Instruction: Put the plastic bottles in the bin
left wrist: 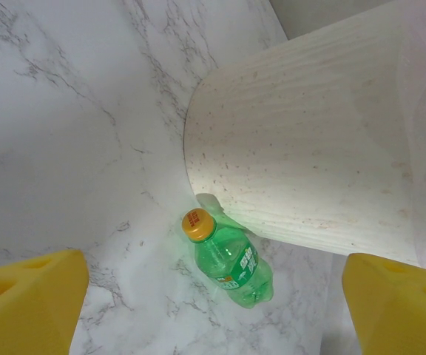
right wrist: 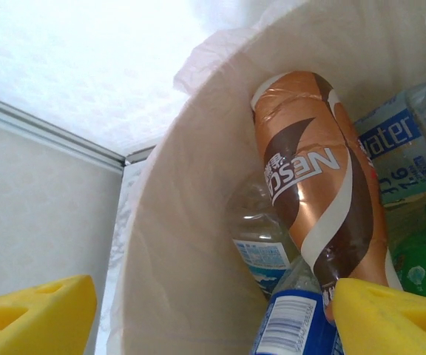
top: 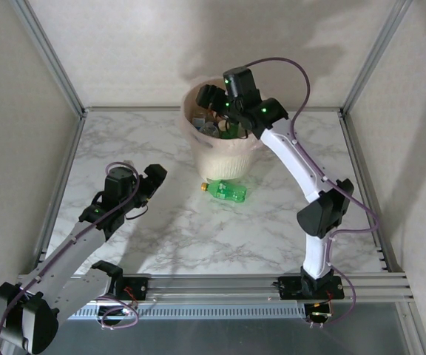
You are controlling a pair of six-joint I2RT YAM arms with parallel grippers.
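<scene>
Left gripper [top: 151,186] spread wide, empty. Ahead of it and below: green bottle [left wrist: 230,264] flat on the table, just at the foot of the bin [left wrist: 309,163], long axis slanting across the finger gap, cap end nearer. Right gripper [top: 219,111] wide too, empty, above the bin. Probably calls for the right, though the left is nearer.

The right hand [top: 211,100] hangs over the bin [top: 224,159]; a green bottle [top: 225,192] lies to the right of the left hand [top: 152,185].

A marble-veined tabletop [top: 191,237] lies at centre. An aluminium rail [top: 213,281] crosses at six o'clock, a cream wall [top: 139,44] at twelve.
</scene>
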